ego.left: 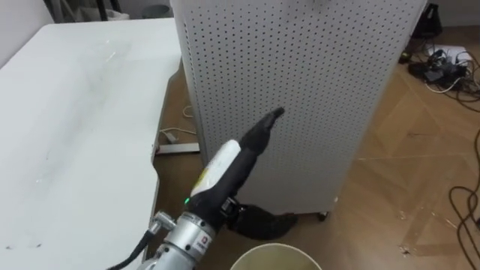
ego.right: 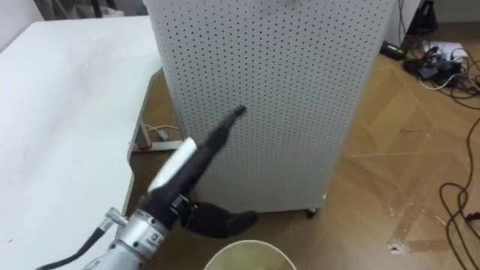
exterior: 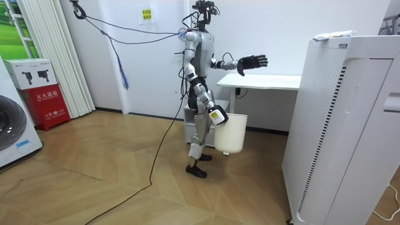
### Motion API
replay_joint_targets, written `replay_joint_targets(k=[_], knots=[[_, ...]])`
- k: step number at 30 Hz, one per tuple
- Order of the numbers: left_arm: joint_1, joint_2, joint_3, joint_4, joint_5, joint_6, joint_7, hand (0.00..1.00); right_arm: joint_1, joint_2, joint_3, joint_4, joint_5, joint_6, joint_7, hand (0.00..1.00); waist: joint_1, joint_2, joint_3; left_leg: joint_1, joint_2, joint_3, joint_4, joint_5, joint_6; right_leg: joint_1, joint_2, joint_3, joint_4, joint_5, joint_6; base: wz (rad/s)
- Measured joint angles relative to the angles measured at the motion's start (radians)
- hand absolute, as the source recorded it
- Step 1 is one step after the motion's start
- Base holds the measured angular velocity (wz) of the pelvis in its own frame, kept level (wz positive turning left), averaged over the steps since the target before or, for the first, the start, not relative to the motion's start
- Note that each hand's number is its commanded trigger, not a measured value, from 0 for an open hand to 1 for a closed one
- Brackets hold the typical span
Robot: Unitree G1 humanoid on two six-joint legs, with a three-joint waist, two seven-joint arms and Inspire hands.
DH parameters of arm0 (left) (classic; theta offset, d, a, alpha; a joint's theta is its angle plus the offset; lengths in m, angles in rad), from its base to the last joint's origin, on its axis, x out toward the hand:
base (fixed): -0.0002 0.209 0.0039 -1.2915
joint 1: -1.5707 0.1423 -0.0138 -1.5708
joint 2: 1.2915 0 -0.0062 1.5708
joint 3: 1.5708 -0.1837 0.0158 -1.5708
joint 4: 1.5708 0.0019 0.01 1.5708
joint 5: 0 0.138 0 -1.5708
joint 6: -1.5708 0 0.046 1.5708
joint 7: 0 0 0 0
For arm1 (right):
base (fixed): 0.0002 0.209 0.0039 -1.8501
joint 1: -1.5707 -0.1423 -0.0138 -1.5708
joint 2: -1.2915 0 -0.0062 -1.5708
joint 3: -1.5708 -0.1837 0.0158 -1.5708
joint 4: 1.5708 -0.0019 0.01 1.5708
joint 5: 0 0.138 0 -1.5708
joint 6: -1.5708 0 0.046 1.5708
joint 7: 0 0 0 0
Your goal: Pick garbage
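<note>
White bin [exterior: 232, 134], left hand [exterior: 250, 62], fingers [exterior: 262, 60] splayed in room view

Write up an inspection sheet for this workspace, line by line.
Surface: white table, faint marks only; wooden floor.
Job's things: white bucket, carried off the floor at the robot's right side; garbage: can't tell which it is; a crumpled white plastic-like item on top of the perforated white unit, and a few pale specks on the floor, too small to tell.
Clutter: nothing seen.
Hands: left hand raised, fingers straight, toward the perforated white unit but apart from it; right hand at the bucket's rim.
Cables: tangle of cables and plugs on the floor right of the unit; power strip below the table's edge.
Surroundings: washing machine, red box and curtains at the room view's left.
</note>
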State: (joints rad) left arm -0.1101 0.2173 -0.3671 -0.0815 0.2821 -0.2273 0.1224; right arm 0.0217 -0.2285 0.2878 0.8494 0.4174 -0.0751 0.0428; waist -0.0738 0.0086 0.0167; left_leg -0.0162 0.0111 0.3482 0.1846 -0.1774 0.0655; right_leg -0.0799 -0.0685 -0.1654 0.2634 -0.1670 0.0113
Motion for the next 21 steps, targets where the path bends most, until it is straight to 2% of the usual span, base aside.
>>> replay_joint_targets(k=[2, 5, 6, 8, 9, 10, 11, 12, 13, 14, 15, 16, 17, 18, 19, 20, 21], knots=[[0.001, -0.009, 0.016, 0.0, 0.008, -0.008, 0.04, 0.0, 0.004, 0.0, -0.006, 0.0, 0.002, 0.0, -0.004, 1.0, -0.001, -0.002, 0.0, 0.006, 0.003, 0.003, 0.006, -0.002, -0.001, 0.007, -0.001, -0.007, 0.001, 0.0, 0.0, -0.06], [0.002, -0.009, 0.038, -0.001, 0.065, -0.01, 0.081, 0.0, 0.015, 0.003, -0.027, 0.002, -0.009, 0.0, -0.005, 1.0, 0.001, -0.004, -0.0014, 0.01, 0.018, 0.009, 0.035, -0.02, -0.009, 0.013, 0.001, -0.041, 0.013, -0.005, -0.01, -0.09], [0.003, -0.01, 0.056, -0.001, 0.08, -0.01, 0.09, 0.0, 0.02, 0.007, -0.037, 0.004, -0.014, 0.0, -0.004, 1.0, 0.005, -0.006, -0.001, 0.011, 0.03, 0.02, 0.058, -0.032, -0.015, 0.016, 0.004, -0.059, 0.014, -0.009, -0.016, -0.28], [0.003, -0.007, 0.08, -0.001, 0.08, -0.01, 0.108, 0.0, 0.032, 0.01, -0.036, 0.01, -0.013, 0.0, 0.007, 1.0, 0.02, -0.009, -0.0001, 0.01, 0.061, 0.038, 0.125, -0.063, -0.031, 0.023, 0.017, -0.063, 0.034, -0.02, -0.034, -0.41], [0.003, -0.004, 0.098, 0.0, 0.081, -0.011, 0.121, 0.0, 0.042, 0.011, -0.036, 0.01, -0.024, 0.0, 0.017, 1.0, 0.031, -0.012, 0.0004, -0.003, 0.09, 0.039, 0.207, -0.089, -0.047, 0.027, 0.027, -0.061, 0.058, -0.04, -0.047, -0.53], [0.004, -0.005, 0.117, 0.0, 0.084, -0.011, 0.139, 0.0, 0.046, 0.015, -0.036, 0.011, -0.029, 0.0, 0.026, 1.0, 0.037, -0.022, 0.0008, -0.041, 0.124, 0.033, 0.334, -0.101, -0.06, 0.023, 0.035, -0.048, 0.092, -0.071, -0.064, -0.53], [0.004, -0.006, 0.126, -0.001, 0.084, -0.011, 0.148, 0.0, 0.048, 0.016, -0.036, 0.011, -0.031, 0.0, 0.031, 1.0, 0.04, -0.025, 0.0005, -0.072, 0.144, 0.025, 0.418, -0.099, -0.061, 0.019, 0.041, -0.038, 0.111, -0.086, -0.07, -0.54], [0.004, -0.01, 0.137, -0.002, 0.083, -0.012, 0.166, 0.0, 0.052, 0.014, -0.036, 0.012, -0.035, 0.0, 0.037, 1.0, 0.045, -0.02, -0.0013, -0.138, 0.182, -0.017, 0.583, -0.079, -0.066, 0.014, 0.062, -0.02, 0.146, -0.11, -0.078, -0.43], [0.004, -0.012, 0.138, -0.002, 0.081, -0.012, 0.174, 0.0, 0.057, 0.015, -0.036, 0.011, -0.035, 0.0, 0.038, 1.0, 0.048, -0.018, -0.0028, -0.167, 0.197, -0.041, 0.648, -0.059, -0.068, 0.014, 0.075, -0.007, 0.159, -0.117, -0.086, -0.55], [0.004, -0.016, 0.139, -0.002, 0.076, -0.013, 0.186, 0.0, 0.067, 0.013, -0.035, 0.012, -0.033, 0.001, 0.042, 1.0, 0.056, -0.017, -0.0036, -0.207, 0.211, -0.094, 0.746, -0.008, -0.068, 0.025, 0.094, 0.013, 0.174, -0.119, -0.101, -0.47], [0.01, -0.018, 0.14, -0.002, 0.074, -0.018, 0.197, 0.0, 0.078, 0.01, -0.035, 0.011, -0.035, 0.004, 0.047, 1.0, 0.066, -0.022, -0.0066, -0.243, 0.202, -0.143, 0.788, 0.02, -0.068, 0.039, 0.106, 0.039, 0.18, -0.124, -0.111, -0.44], [0.009, -0.02, 0.141, -0.002, 0.074, -0.024, 0.201, 0.0, 0.079, 0.006, -0.036, 0.011, -0.035, 0.005, 0.047, 1.0, 0.067, -0.022, -0.0083, -0.255, 0.194, -0.152, 0.78, 0.012, -0.063, 0.036, 0.109, 0.049, 0.185, -0.126, -0.114, -0.44], [0.009, -0.023, 0.146, -0.005, 0.074, -0.036, 0.206, 0.0, 0.077, -0.004, -0.042, 0.011, -0.035, 0.006, 0.047, 1.0, 0.077, -0.022, -0.0078, -0.285, 0.165, -0.158, 0.745, -0.011, -0.056, 0.027, 0.11, 0.076, 0.19, -0.128, -0.117, -0.59], [0.009, -0.023, 0.15, -0.011, 0.078, -0.041, 0.22, 0.0, 0.076, -0.008, -0.049, 0.012, -0.045, 0.007, 0.046, 1.0, 0.092, -0.023, -0.0073, -0.314, 0.126, -0.168, 0.67, -0.013, -0.059, 0.021, 0.105, 0.1, 0.19, -0.127, -0.117, -0.63], [0.009, -0.023, 0.155, -0.016, 0.082, -0.042, 0.223, 0.0, 0.076, -0.011, -0.049, 0.013, -0.055, 0.007, 0.045, 1.0, 0.099, -0.024, -0.0067, -0.322, 0.104, -0.175, 0.615, -0.011, -0.062, 0.021, 0.102, 0.112, 0.188, -0.127, -0.117, -0.66], [0.009, -0.023, 0.172, -0.023, 0.083, -0.053, 0.23, 0.0, 0.077, -0.015, -0.048, 0.016, -0.067, 0.013, 0.045, 1.0, 0.109, -0.024, -0.0064, -0.327, 0.065, -0.201, 0.465, -0.001, -0.077, 0.026, 0.097, 0.116, 0.184, -0.128, -0.122, -0.47], [0.009, -0.023, 0.186, -0.029, 0.084, -0.063, 0.243, 0.0, 0.077, -0.012, -0.045, 0.023, -0.067, 0.013, 0.045, 1.0, 0.11, -0.023, -0.0075, -0.327, 0.039, -0.233, 0.315, 0.024, -0.091, 0.032, 0.104, 0.123, 0.182, -0.136, -0.125, -0.41]])
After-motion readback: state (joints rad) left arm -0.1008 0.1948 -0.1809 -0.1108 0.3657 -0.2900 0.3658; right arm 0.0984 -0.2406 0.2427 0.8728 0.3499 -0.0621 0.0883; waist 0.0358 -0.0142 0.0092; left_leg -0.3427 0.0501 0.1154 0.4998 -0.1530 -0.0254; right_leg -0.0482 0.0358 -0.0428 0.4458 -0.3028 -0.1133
